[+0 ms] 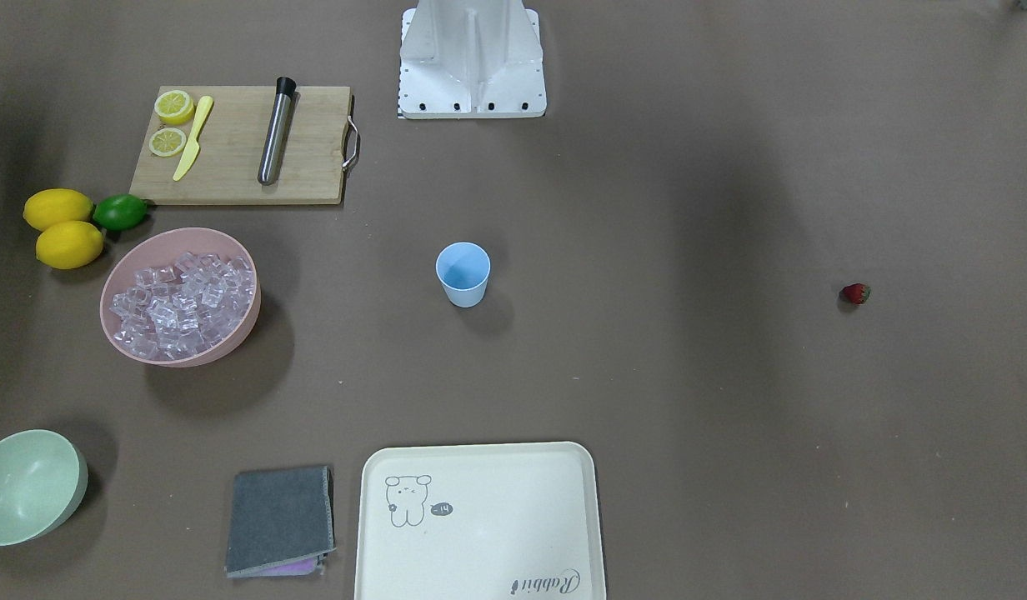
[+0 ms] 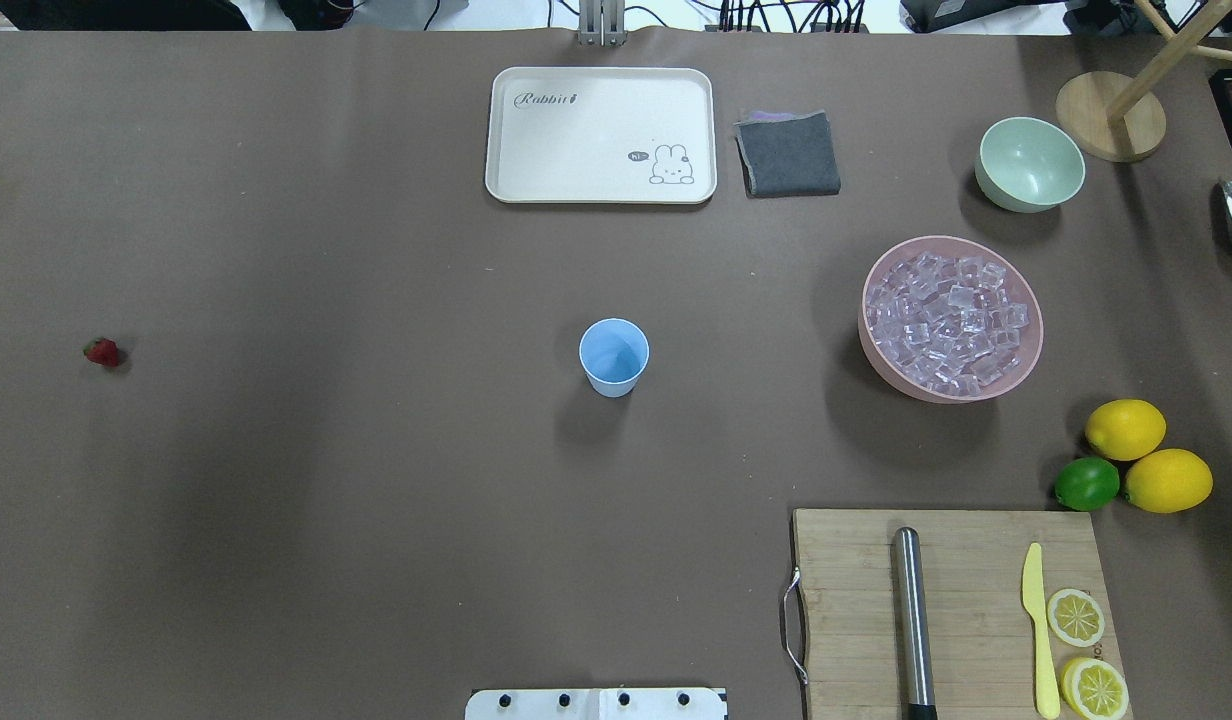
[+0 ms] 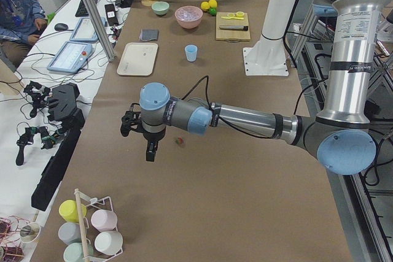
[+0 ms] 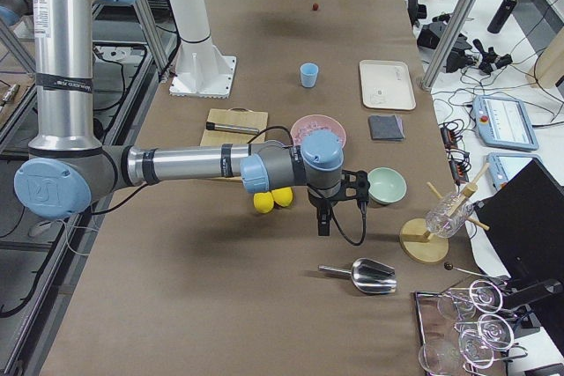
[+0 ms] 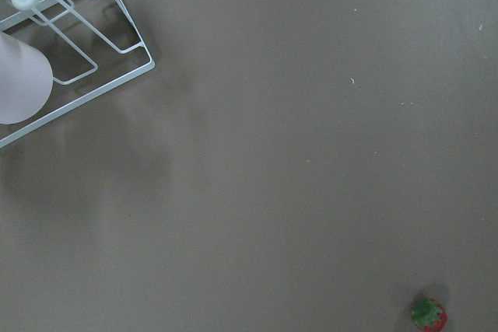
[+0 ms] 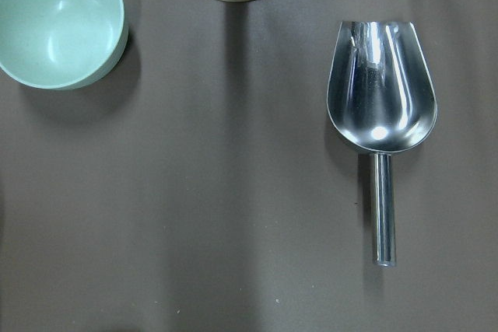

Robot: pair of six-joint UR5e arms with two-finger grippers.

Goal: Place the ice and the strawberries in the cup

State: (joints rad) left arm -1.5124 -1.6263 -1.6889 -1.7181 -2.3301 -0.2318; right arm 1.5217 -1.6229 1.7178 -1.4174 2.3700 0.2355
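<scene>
Cup [image 1: 463, 273] stands empty at frame centre, presumably within both arms' reach; left claw [image 3: 150, 149], right claw [image 4: 322, 223]: opening cannot be told.

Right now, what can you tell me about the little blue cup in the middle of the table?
The cup is a small light blue tumbler, plastic by its look, wider at the rim than at the base. It stands upright and looks empty. It sits alone near the middle of the brown table, touching nothing but the tabletop. The pink bowl of ice is off to one side, the strawberry far off on the other.
</scene>
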